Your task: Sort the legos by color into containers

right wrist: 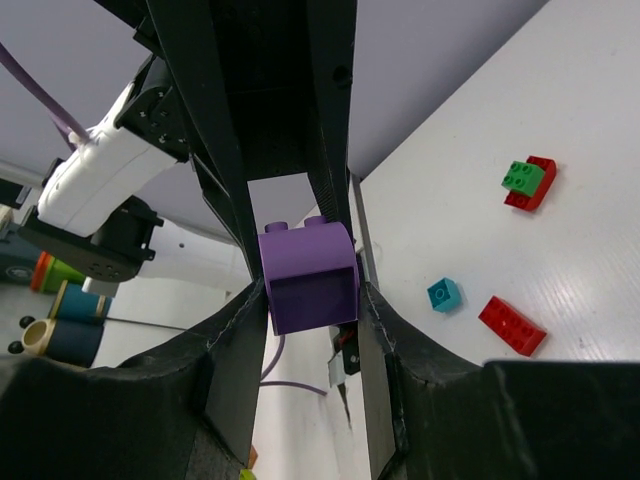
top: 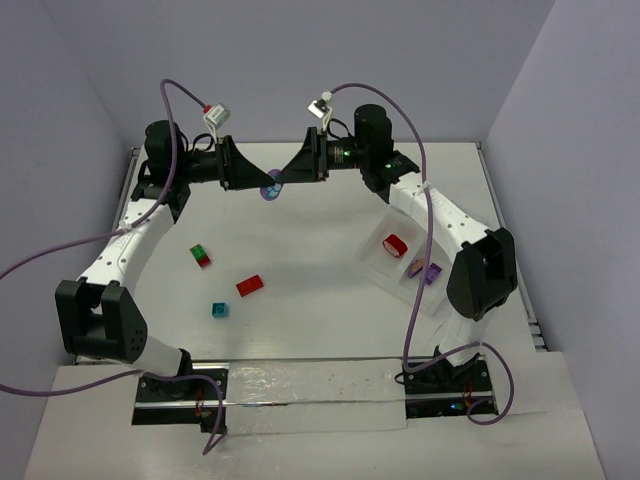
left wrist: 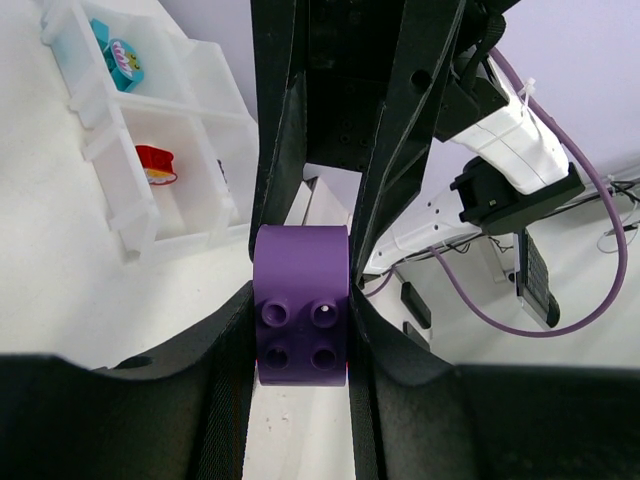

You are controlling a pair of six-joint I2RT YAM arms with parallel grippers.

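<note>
A purple lego [top: 271, 186] hangs above the far middle of the table, between both grippers. My left gripper [top: 262, 182] is shut on it, studs facing the left wrist camera [left wrist: 300, 305]. My right gripper [top: 283, 180] meets it from the other side, and its fingers also press the lego's sides [right wrist: 308, 275]. The white tray [top: 375, 262] lies at the right, with a red lego [top: 396, 244] and a purple one [top: 432, 273] in separate compartments. A green-on-red pair [top: 201, 256], a red lego [top: 250, 285] and a teal lego [top: 218, 309] lie loose on the left.
The left wrist view shows the tray's walls [left wrist: 130, 215], with a teal lego [left wrist: 120, 60] and a red one [left wrist: 155, 165] inside. The right wrist view shows the loose pair [right wrist: 528, 183], teal lego [right wrist: 443, 294] and red lego [right wrist: 512, 325]. Purple cables loop off both arms.
</note>
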